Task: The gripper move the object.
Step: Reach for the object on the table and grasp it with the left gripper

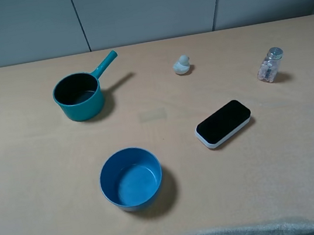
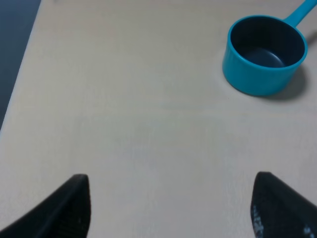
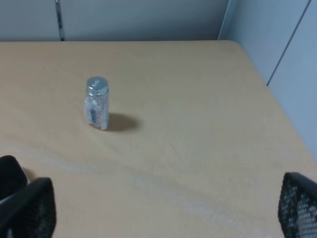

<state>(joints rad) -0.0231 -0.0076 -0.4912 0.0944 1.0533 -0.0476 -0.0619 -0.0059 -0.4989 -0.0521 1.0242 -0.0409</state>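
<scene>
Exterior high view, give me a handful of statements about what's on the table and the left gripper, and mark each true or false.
1. The blue bowl stands upright and empty. True.
2. The teal saucepan sits inside the blue bowl. False: it stands by itself, well apart from the bowl.
3. The left gripper is holding the bowl. False: its jaws stand wide apart with nothing between them.
4. The small jar with a metal lid stands upright. True.
5. A small white duck stands apart from the black device. True.
</scene>
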